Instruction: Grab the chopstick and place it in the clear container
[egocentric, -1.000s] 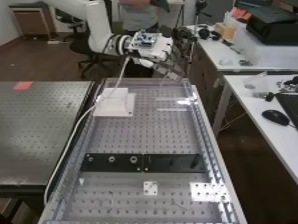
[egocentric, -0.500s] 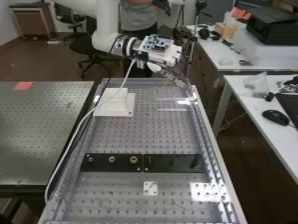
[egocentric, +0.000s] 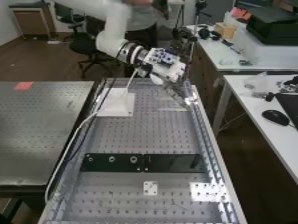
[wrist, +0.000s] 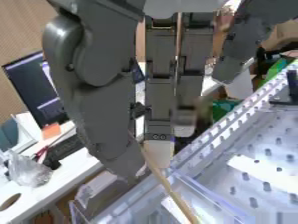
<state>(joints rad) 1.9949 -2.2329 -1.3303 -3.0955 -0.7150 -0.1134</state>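
Downward and a little to the right in the high view, the hand (egocentric: 177, 93) has come since the earlier frames, and the white arm (egocentric: 114, 31) has swung along behind it. It now hangs slanting over the bench's far end, toward the upper right of the perforated bench top (egocentric: 156, 134). Close up, from the wrist, I see the thumb (wrist: 110, 117) and the tip of a finger (wrist: 158, 151) closed together on the chopstick (wrist: 174, 196), nipping it near one end while the rest slants out past them. Beside the chopstick's free length is a clear plastic edge (wrist: 214, 199), which looks to me like part of the clear container, though the view is too poor to be sure; whether the two touch I cannot tell

Left of the hand, in the upper middle of the high view, a white block (egocentric: 117, 103) sits on the bench, with a pale cable (egocentric: 81, 122) running down past its left side. Two dark plates (egocentric: 112, 162) lie end to end across the lower middle, and a small white plate (egocentric: 150, 188) lies just below them. A black mouse (egocentric: 275, 117) rests on the white table (egocentric: 251, 111) at the right
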